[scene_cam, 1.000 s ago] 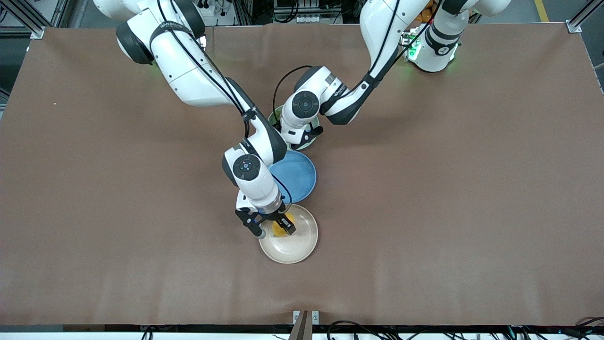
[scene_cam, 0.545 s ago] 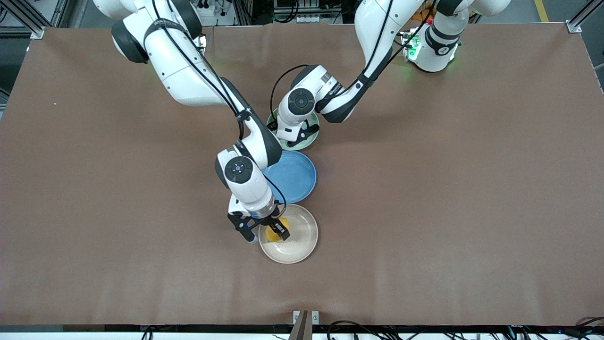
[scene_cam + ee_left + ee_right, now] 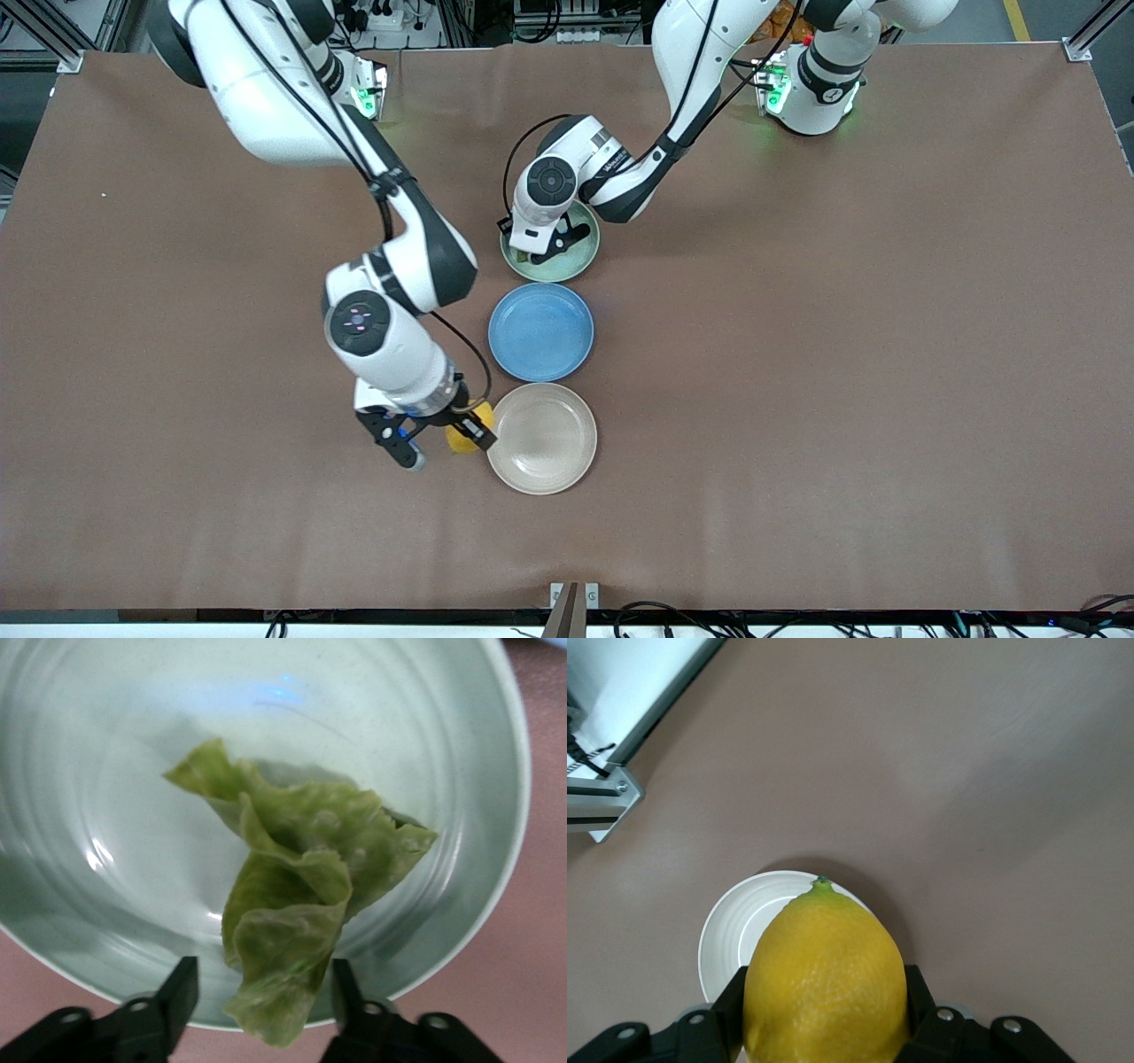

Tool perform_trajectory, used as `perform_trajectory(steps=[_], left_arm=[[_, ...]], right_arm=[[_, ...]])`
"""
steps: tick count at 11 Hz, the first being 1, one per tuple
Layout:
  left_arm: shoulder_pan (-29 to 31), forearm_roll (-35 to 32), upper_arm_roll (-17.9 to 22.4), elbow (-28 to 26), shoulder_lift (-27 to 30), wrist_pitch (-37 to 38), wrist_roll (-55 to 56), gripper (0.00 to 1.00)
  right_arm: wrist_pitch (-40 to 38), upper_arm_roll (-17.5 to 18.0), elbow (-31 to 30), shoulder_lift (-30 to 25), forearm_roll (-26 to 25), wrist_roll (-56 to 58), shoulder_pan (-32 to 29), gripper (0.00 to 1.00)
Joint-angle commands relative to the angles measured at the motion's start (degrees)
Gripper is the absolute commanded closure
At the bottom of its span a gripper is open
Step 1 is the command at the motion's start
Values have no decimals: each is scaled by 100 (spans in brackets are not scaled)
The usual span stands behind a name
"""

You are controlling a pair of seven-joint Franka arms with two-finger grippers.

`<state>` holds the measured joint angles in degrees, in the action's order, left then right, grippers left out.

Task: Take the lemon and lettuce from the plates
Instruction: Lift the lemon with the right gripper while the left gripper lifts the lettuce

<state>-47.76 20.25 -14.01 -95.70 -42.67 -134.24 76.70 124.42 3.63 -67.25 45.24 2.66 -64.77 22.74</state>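
Observation:
My right gripper (image 3: 443, 443) is shut on the bright-yellow lemon (image 3: 462, 438) and holds it over the table just beside the rim of the beige-cream plate (image 3: 549, 443), toward the right arm's end. In the right wrist view the lemon (image 3: 824, 979) fills the gap between the fingers (image 3: 917, 1001), with the plate (image 3: 731, 935) below. My left gripper (image 3: 547, 245) is low over the pale green plate (image 3: 580, 257). In the left wrist view its gripper (image 3: 261, 992) is open, one finger on each side of the end of the wrinkly lettuce (image 3: 301, 886), which lies in the plate (image 3: 106, 771).
A blue round plate (image 3: 540, 332) lies between the green and beige plates. The three plates form a column down the middle of the brown table (image 3: 842, 354). The arms' bases stand at the table's edge farthest from the front camera.
My right gripper has carried the lemon off the beige plate toward the right arm's end of the table. My left gripper has shifted a little over the green plate.

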Motion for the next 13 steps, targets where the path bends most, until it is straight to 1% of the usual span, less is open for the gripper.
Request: perform_trajectory(steps=[1,2,4,5,6,7,8,9,10,12,13], left_arm=[[-110,49,91,113,-75,-32,205,100],[-102,49,100,104,-75,-32,187,100],[-67,-73,135,104,-32,-15,205,100],[3,-82,161,113,21,29,205,100],[117,-100,162,113,135,142,214,100],[222,-135,170,130,258,465,196,100],[406,-213,162,122,433,712,170,100],[512,-293,153,131,591,950,144,100],[653,-293,153,131,715,1204,117,100],[1030,-302,153,131,1109,1801,99,100],[1267,-311,162,192,1285,2161,91,100]], right_arm=[[-978,138,-909,-1302,550,1427,-654,100],[-1242,138,-1304,-1707,560,2024,-874,100],[-1892,103,-1754,-2088,482,3036,-1209,100],[-1878,94,-2157,-2333,350,3493,-1332,100],[-1799,94,-2535,-2553,44,3942,-1473,100],[-1555,94,-3035,-2746,-263,4416,-1570,100],[-1083,94,-3605,-2914,-414,4751,-1693,100],[-582,94,-4133,-3037,-424,5050,-1764,100],[-125,86,-4547,-3064,-485,5271,-1834,100],[955,77,-5347,-3021,-897,5343,-2036,100],[1492,77,-5647,-2942,-1134,5344,-2202,100]])
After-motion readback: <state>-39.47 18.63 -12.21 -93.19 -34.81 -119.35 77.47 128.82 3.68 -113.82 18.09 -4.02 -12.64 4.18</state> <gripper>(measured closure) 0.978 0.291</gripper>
